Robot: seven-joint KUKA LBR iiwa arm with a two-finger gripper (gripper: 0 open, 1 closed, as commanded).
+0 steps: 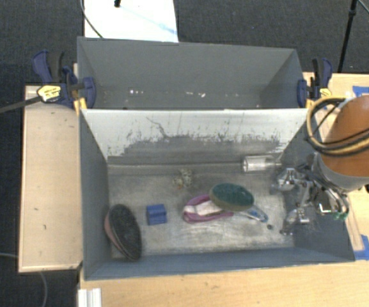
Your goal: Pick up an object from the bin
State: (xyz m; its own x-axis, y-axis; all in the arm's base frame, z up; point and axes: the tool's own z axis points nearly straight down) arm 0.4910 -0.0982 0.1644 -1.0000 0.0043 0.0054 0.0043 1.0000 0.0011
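Observation:
My gripper [287,204] hangs low at the right side of the bin, close to the sloping right wall. Its fingers stand open with nothing between them. Just left of it lies a round dark-green brush [231,196] resting on a pink and purple handle [200,210], with a small blue tip pointing toward the gripper. A clear plastic tube [259,164] lies on its side against the back wall, above and left of the gripper.
A blue cube [156,214] sits on the floor left of centre. A dark oval brush [124,231] leans in the front left corner. A small pale scrap [184,180] lies near the back wall. The arm's orange cover and cables sit over the right rim.

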